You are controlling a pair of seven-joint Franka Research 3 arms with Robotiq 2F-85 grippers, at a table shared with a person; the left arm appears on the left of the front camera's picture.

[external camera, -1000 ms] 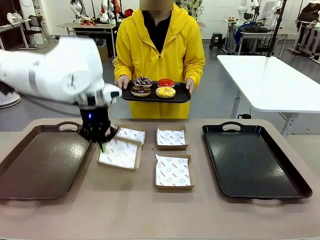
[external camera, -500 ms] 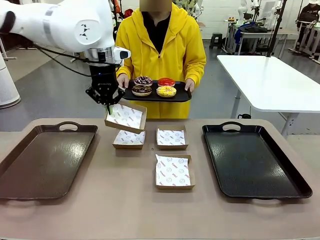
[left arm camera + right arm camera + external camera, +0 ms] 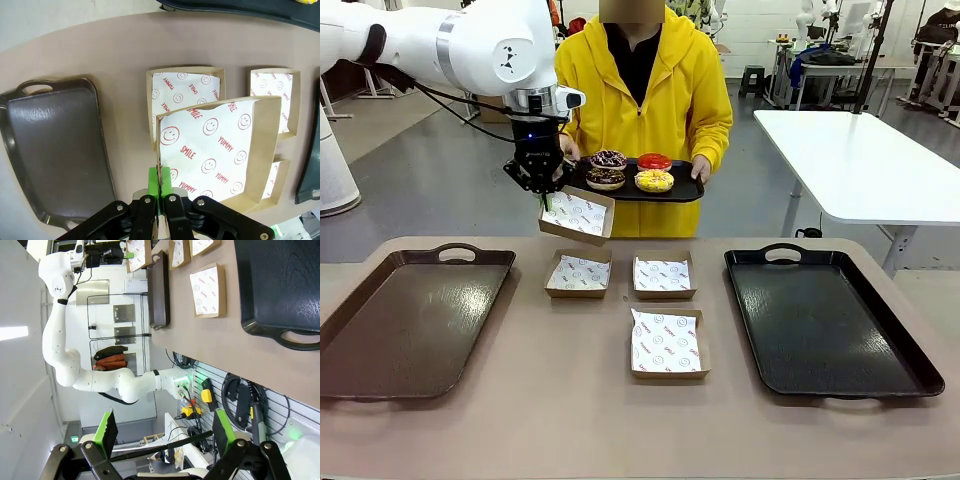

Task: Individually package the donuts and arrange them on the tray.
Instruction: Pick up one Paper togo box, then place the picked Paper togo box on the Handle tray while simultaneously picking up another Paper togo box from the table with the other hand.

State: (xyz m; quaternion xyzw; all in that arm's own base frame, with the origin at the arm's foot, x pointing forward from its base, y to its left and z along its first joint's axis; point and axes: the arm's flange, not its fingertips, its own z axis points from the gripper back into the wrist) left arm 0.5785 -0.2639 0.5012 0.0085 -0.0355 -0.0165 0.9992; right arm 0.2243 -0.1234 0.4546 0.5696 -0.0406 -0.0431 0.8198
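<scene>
A person in a yellow hoodie holds a small black tray point(image 3: 685, 190) at the far side, bearing the donuts: a dark sprinkled one point(image 3: 608, 159), a chocolate-brown one point(image 3: 605, 179), a red one point(image 3: 653, 161) and a yellow one point(image 3: 653, 181). My left gripper point(image 3: 544, 192) is shut on the rim of a paper-lined cardboard box point(image 3: 577, 215), which hangs tilted in the air just below and left of that tray. In the left wrist view, the green fingertips point(image 3: 159, 182) pinch the box's point(image 3: 215, 150) left wall. My right gripper point(image 3: 165, 432) stands open, well off the table.
Three more lined boxes lie mid-table: rear left point(image 3: 578, 273), rear right point(image 3: 662, 275) and near point(image 3: 665, 343). A brown tray point(image 3: 410, 320) lies on the left of the table. A black tray point(image 3: 825, 320) lies on the right.
My left gripper has lifted the box off the table and carried it up and away, towards the person's tray. The right arm has not moved.
</scene>
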